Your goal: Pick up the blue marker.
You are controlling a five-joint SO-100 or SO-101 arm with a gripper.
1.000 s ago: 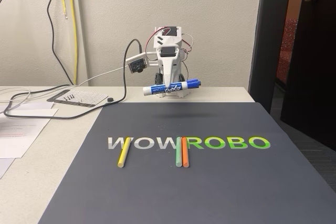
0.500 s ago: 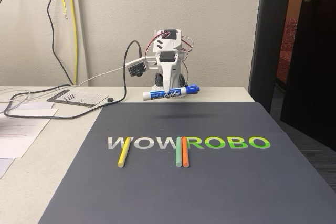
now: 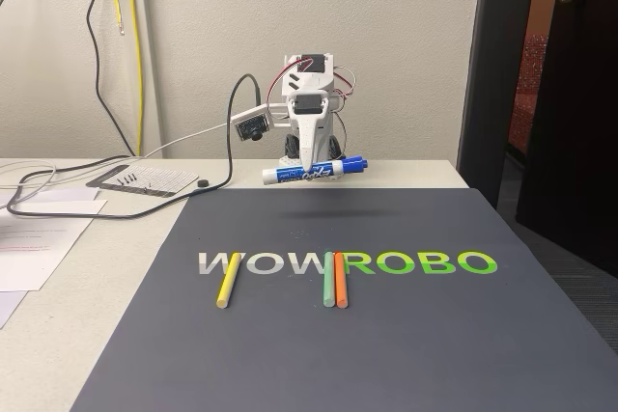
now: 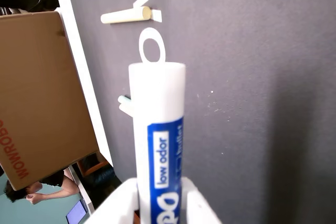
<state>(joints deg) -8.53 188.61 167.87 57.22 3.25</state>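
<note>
In the fixed view, the blue marker [image 3: 314,172], a thick white barrel with a blue label and blue cap, hangs roughly level above the far edge of the dark mat [image 3: 406,335], its cap end to the right. My gripper [image 3: 311,169] points down from the white arm and is shut on the marker's middle. In the wrist view the marker [image 4: 157,129] runs up from the bottom edge, held between my gripper's [image 4: 160,208] white fingers [image 4: 202,205], its plain white end towards the mat's lettering.
On the mat's WOWROBO lettering lie a yellow stick [image 3: 227,280], a green stick [image 3: 328,280] and an orange stick [image 3: 341,280]. Papers, cables and a perforated plate [image 3: 135,179] sit at the left. A cardboard box [image 4: 42,93] stands beyond the mat's edge.
A second ago the marker hung slightly higher. The arm moved down a little with it, then stayed still over the last half second.
</note>
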